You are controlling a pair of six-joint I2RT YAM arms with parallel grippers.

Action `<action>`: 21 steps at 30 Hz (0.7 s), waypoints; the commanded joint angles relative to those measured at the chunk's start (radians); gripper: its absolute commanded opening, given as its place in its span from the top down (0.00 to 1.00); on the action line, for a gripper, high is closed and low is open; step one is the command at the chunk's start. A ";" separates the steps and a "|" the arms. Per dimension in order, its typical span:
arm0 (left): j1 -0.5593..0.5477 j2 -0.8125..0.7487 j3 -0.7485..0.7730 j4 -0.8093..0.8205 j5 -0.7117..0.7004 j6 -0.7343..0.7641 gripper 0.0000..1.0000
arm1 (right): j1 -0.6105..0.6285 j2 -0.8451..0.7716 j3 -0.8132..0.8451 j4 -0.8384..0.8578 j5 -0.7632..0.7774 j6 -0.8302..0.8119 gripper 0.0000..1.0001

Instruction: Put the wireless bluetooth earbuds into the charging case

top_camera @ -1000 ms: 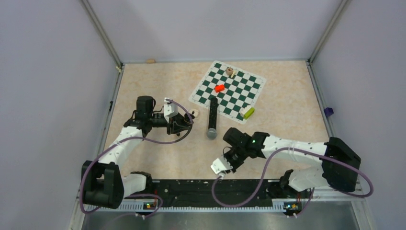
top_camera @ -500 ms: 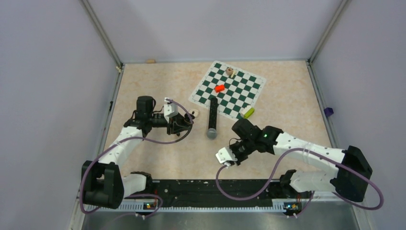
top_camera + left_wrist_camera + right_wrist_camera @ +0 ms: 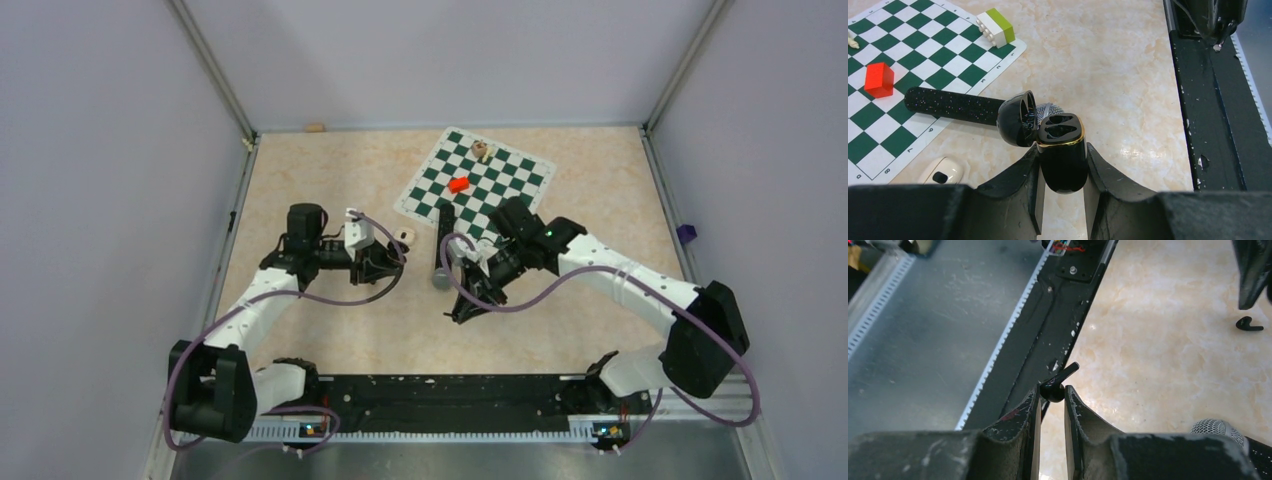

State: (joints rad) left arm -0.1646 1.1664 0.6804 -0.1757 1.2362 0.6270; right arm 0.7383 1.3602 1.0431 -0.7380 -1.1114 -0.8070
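our right hand [image 3: 1052, 396] has risen higher above the table, just beside the microphone [image 3: 955, 104] head, still pinching a black earbud [image 3: 1057, 385]. our left hand [image 3: 1062, 167] stays put, clamped on the open charging case [image 3: 1060, 132], whose sockets look empty. bud and case are now close, so we judge insertion comes next. a second black bud [image 3: 1248, 324] lies on the table.

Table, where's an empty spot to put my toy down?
Bare tabletop lies between the left wall and the chessboard mat, between the mat and the right wall, and along the near side between the arms, before the black base rail. The middle is crowded: microphone, left jaws holding the charging case, right jaws pinching a black earbud.
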 commanded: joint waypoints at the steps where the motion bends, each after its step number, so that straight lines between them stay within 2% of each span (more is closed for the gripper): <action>1: -0.034 -0.035 -0.016 0.044 -0.030 0.007 1.00 | -0.047 0.021 0.078 -0.011 -0.175 0.099 1.00; 6: -0.126 -0.027 -0.019 0.032 -0.139 0.069 1.00 | -0.054 0.027 0.157 -0.001 -0.086 0.175 1.00; 11: -0.197 -0.006 -0.008 0.014 -0.213 0.131 1.00 | -0.054 0.073 0.174 0.132 -0.001 0.411 1.00; 21: -0.265 -0.008 -0.008 0.012 -0.281 0.160 1.00 | -0.054 0.141 0.156 0.297 -0.053 0.637 1.00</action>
State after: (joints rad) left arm -0.4168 1.1568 0.6655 -0.1802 0.9806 0.7555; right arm 0.6926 1.5051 1.1858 -0.5632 -1.1233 -0.2886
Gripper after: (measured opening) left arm 0.345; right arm 0.183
